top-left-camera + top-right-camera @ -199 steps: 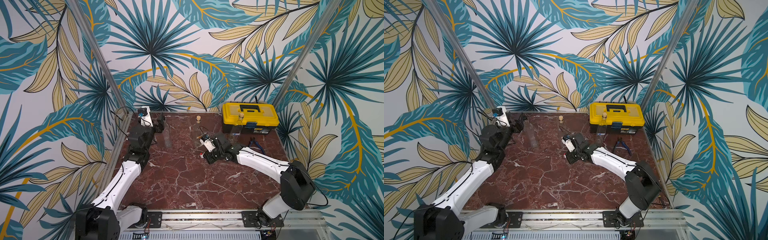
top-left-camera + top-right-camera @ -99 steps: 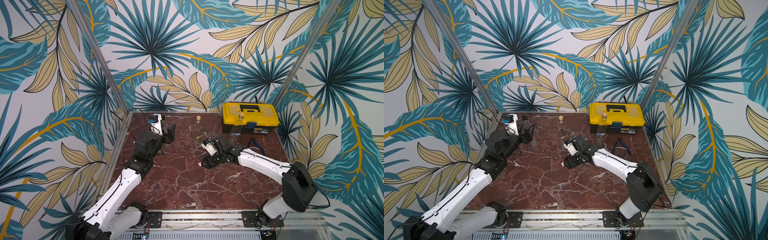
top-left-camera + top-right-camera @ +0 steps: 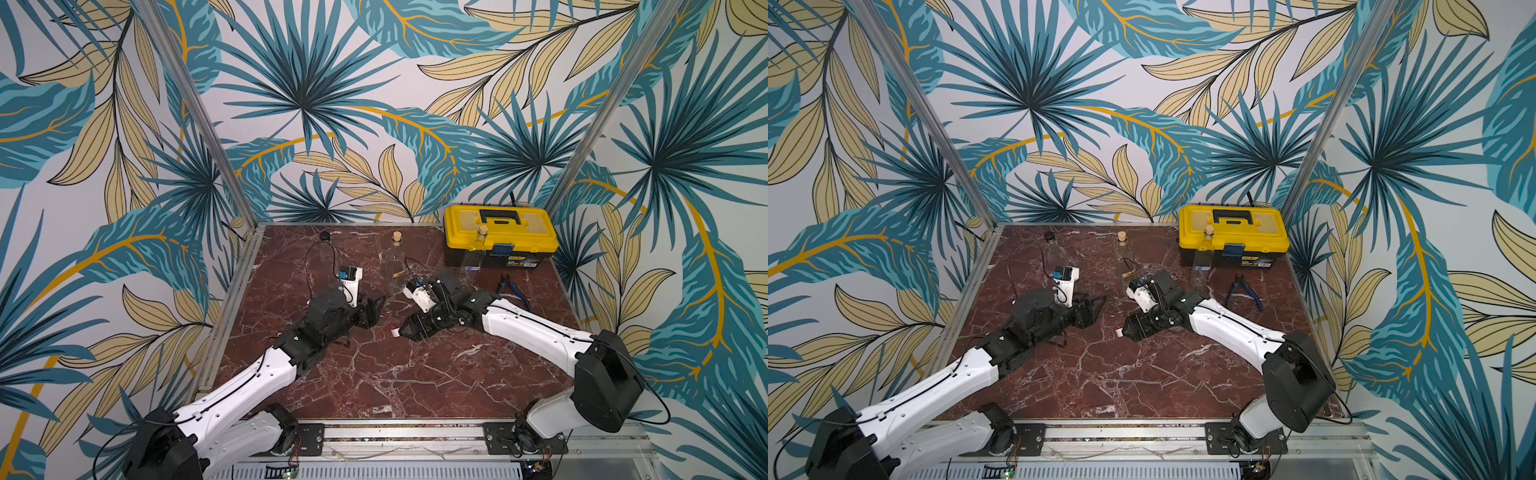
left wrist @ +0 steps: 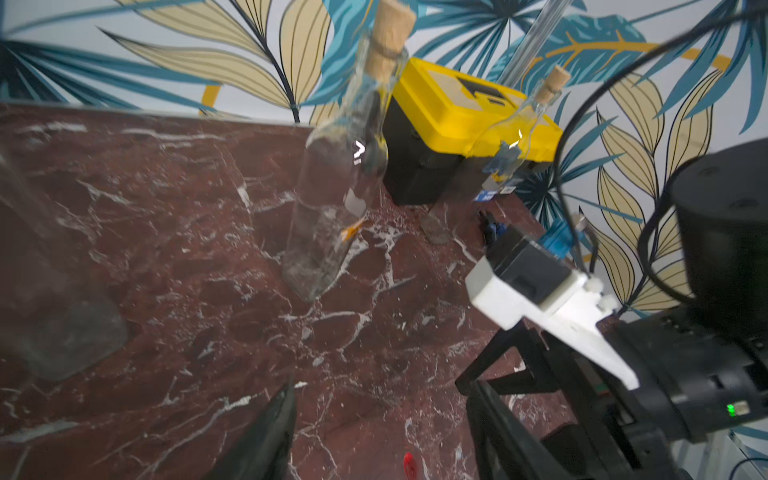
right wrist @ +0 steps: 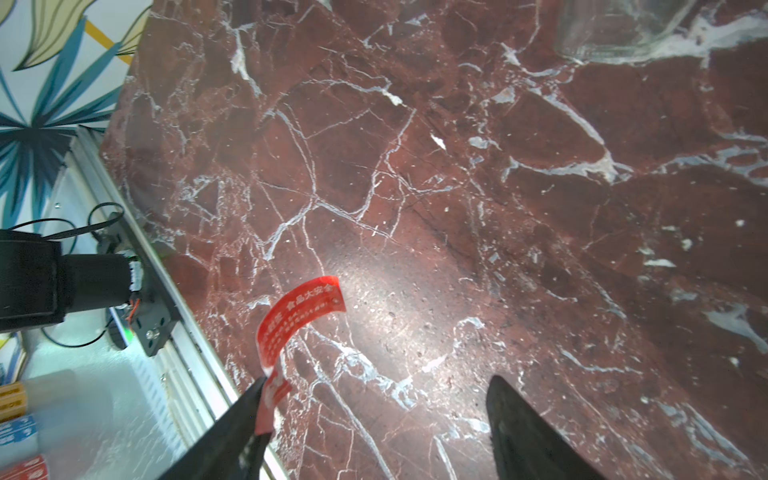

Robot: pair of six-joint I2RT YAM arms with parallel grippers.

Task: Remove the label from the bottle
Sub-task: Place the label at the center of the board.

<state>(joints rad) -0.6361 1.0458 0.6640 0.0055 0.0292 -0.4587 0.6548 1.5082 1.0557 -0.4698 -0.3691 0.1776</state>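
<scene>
Red marble tabletop [image 3: 374,386], two robot arms, one loose label.
Well in front of the yellow toolbox [image 3: 498,237], the right gripper [image 5: 379,379] gapes wide, the red label [image 5: 299,320] clinging to one finger [image 5: 245,411]; the left gripper [image 3: 376,309] nearby is half-spread and empty. The corked bottle [image 3: 395,262] stands upright nearer the toolbox.

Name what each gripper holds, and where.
Nothing is gripped. The right gripper is open; the red label only clings by one end to one finger. The left gripper is open and empty.

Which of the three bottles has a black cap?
The far-left bottle; the middle bottle and the bottle before the yellow toolbox both have cork stoppers instead.
</scene>
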